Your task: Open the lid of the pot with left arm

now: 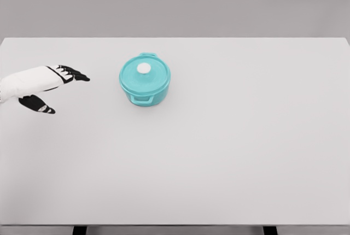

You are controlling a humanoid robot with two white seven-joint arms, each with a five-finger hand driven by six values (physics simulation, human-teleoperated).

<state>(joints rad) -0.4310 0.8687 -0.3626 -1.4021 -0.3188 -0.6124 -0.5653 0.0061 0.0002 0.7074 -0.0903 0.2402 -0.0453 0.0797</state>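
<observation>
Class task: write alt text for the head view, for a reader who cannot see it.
A teal pot with its lid still on, topped by a white knob, sits on a white table, left of centre. The left robot hand reaches in from the left edge, fingers spread, not touching the pot.

Pot (145, 81) sitting on table (246, 153), left of middle, nearer to far edge than to near edge. Lid (144, 72) lying on pot, knob (144, 68) on top of lid. Left hand (46, 84) hovering near left edge, well apart from pot.
</observation>
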